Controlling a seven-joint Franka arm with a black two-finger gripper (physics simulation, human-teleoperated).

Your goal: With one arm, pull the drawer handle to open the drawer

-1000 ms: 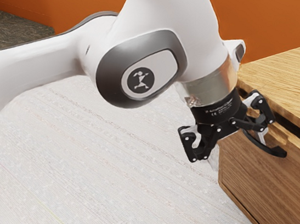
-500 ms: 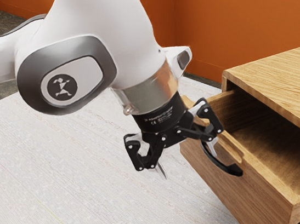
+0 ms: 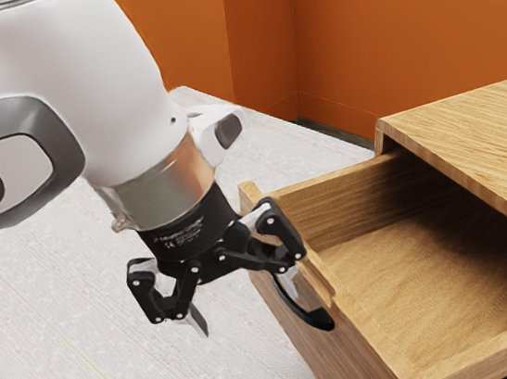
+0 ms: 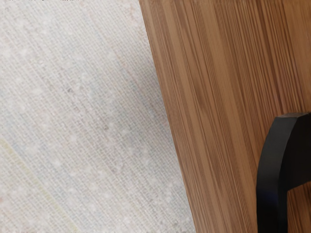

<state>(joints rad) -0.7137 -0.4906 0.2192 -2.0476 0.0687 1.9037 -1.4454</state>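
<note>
Two views differ: your exterior view shows the gripper spread open against the handle of the pulled-out drawer; the wrist view shows wood grain beside that handle. The drawer sits farther out than before.

A furnished, home-like indoor room, rendered in simulation: pale woven carpet spreads under the jaws, and a wooden cabinet with its drawer pulled out stands just beside them. Orange walls with an orange baseboard meet in a corner well beyond the jaws.
</note>
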